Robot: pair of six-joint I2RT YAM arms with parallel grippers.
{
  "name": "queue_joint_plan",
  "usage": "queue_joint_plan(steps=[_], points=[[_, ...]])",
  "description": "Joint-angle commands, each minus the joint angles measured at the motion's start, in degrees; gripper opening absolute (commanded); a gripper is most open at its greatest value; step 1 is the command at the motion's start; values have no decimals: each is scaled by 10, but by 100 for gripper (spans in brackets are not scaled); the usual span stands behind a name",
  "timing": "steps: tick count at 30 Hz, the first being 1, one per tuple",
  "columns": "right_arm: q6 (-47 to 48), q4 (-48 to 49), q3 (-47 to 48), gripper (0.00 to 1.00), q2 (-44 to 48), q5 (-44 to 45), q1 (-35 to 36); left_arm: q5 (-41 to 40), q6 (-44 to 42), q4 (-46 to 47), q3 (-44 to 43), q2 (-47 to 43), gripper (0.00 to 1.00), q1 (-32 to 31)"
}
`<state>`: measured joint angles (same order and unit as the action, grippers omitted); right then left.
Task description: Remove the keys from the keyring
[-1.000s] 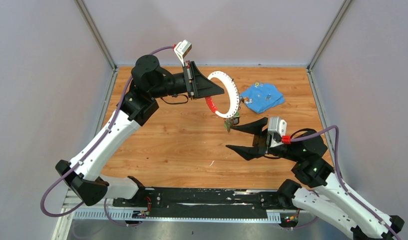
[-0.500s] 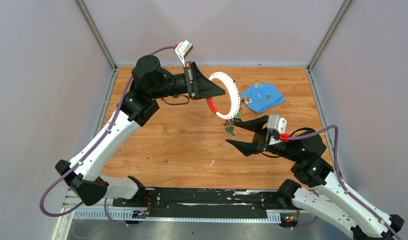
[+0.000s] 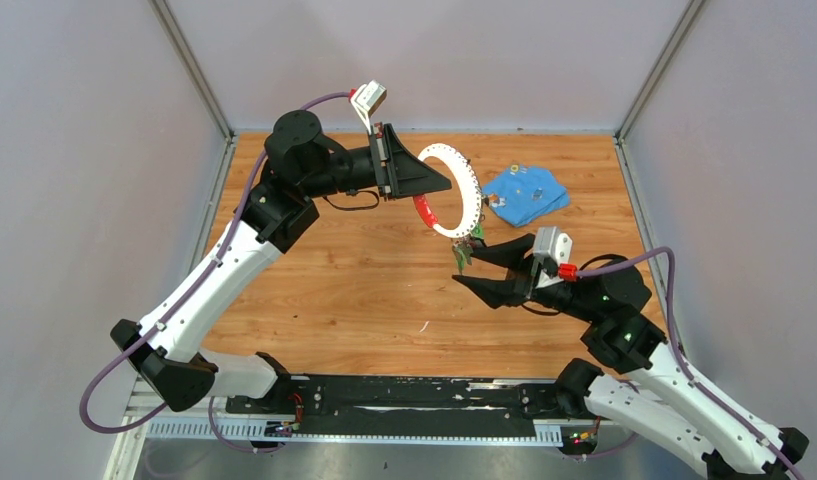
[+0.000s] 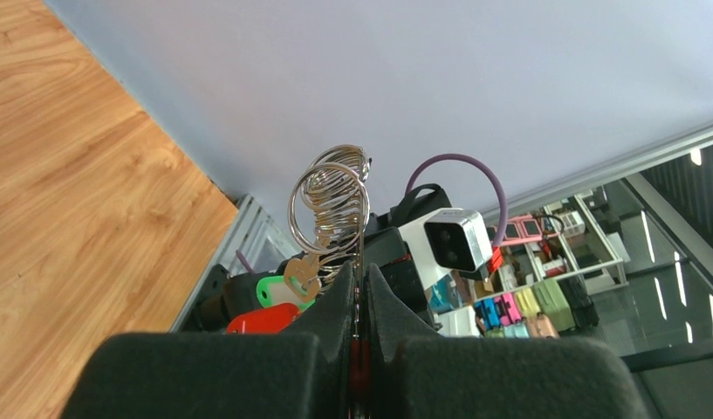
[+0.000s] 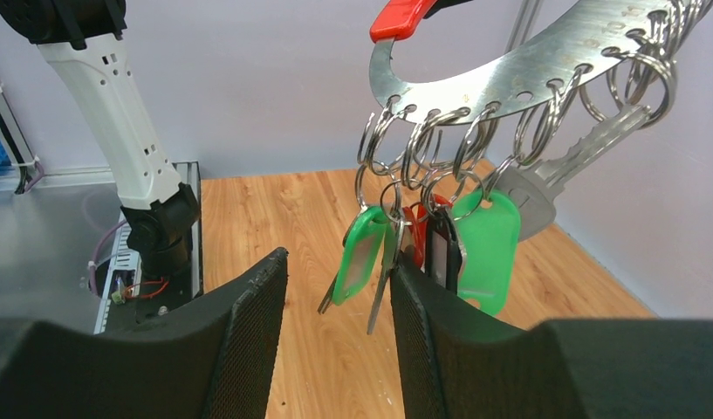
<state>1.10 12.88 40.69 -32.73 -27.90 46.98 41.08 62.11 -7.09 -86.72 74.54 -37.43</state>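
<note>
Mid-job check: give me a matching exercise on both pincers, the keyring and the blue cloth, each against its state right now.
1 left pincer
2 right pincer
3 keyring
4 blue cloth

A lying on the table
B open around the hanging keys
C held up off the table
D shut on the keyring

Pairs: 1-D, 2-B, 3-C, 4-A

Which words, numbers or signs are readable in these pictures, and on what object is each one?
No text can be read.
Faint stamped marks along the keyring: too small to read.
Label window of the green key tag: nothing legible.
</note>
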Motion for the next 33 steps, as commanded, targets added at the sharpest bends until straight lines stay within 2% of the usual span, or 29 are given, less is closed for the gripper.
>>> queue_joint_plan(steps=[1, 7, 15, 23, 33], points=[[3, -38, 15, 50, 26, 17, 9, 2, -4, -8, -18, 6, 0, -6], [13, -89, 20, 50, 61, 35, 8, 1, -6, -10, -21, 8, 0, -6], [5, -108, 39, 50, 68, 5, 8, -4, -6, -13, -21, 13, 0, -6], [-2, -94, 42, 49, 52, -15, 9, -7, -10, -15, -21, 12, 0, -7], [-7, -34, 26, 49, 19, 16, 10, -9, -11, -18, -16, 6, 0, -7]])
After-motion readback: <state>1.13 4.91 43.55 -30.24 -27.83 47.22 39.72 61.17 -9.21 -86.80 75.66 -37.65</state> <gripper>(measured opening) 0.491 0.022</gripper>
